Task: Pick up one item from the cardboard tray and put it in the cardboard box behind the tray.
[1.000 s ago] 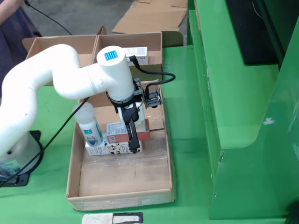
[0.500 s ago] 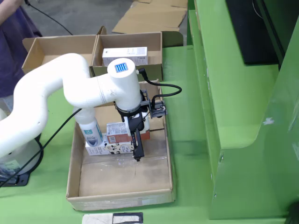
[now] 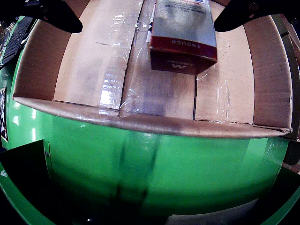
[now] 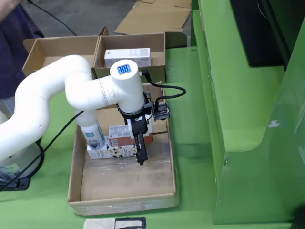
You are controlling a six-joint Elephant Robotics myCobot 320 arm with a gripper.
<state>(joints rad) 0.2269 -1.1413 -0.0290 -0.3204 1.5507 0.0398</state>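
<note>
Gripper (image 4: 141, 153) low inside cardboard tray (image 4: 121, 191), fingers spread apart — nothing held. Red-and-grey carton (image 3: 183, 35) lies on white carton in tray between the black fingertips (image 3: 241, 14) in wrist view. Cardboard box (image 4: 129, 45) sits beyond tray's far end, white carton (image 4: 127, 57) inside.

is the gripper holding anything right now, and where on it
Nothing is held. The gripper is open, its fingers spread wide on either side of the red carton in the tray, not touching it.
</note>
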